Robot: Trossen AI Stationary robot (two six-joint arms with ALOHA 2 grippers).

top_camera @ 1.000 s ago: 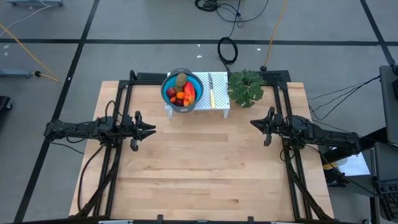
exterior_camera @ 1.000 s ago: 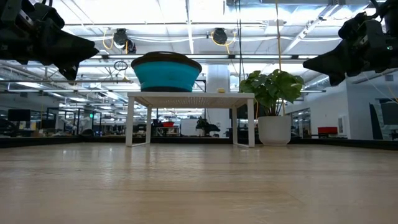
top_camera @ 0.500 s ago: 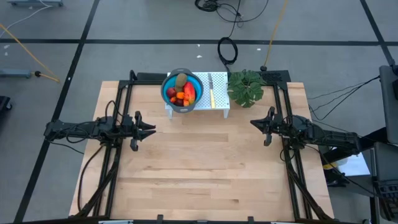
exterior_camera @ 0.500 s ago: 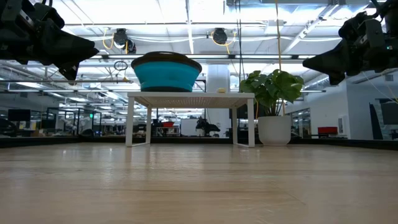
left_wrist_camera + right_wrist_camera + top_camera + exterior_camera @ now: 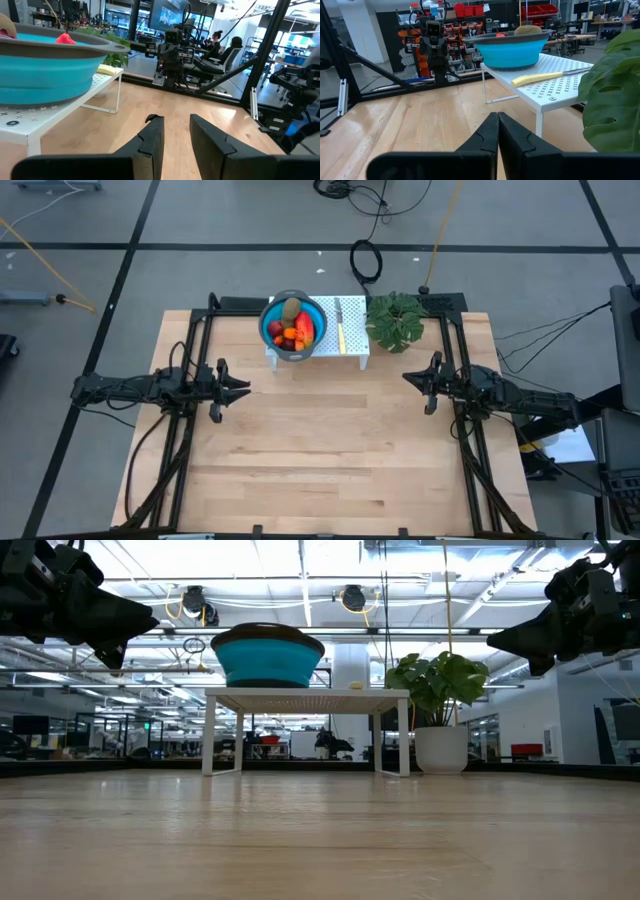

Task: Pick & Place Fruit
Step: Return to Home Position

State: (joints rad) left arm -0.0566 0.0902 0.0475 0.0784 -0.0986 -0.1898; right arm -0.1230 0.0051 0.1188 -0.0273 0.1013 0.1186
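Observation:
The fruit (image 5: 293, 329) lies piled in a blue bowl (image 5: 272, 320) that stands on a small white perforated stand (image 5: 355, 352) at the table's far edge: an olive-brown oval on top, red and orange pieces below it. In the low view the bowl (image 5: 268, 656) hides the fruit. My left gripper (image 5: 246, 388) hovers above the table's left side, open, its fingers (image 5: 152, 136) apart in the left wrist view. My right gripper (image 5: 405, 377) hovers at the right, near the plant, shut (image 5: 498, 120). Neither touches anything.
A slim cream-yellow knife (image 5: 340, 332) lies on the stand beside the bowl. A leafy green plant (image 5: 395, 320) in a white pot (image 5: 441, 749) stands right of the stand. Bare wooden tabletop (image 5: 320, 450) spreads between and in front of the arms. A person sits in the room beyond.

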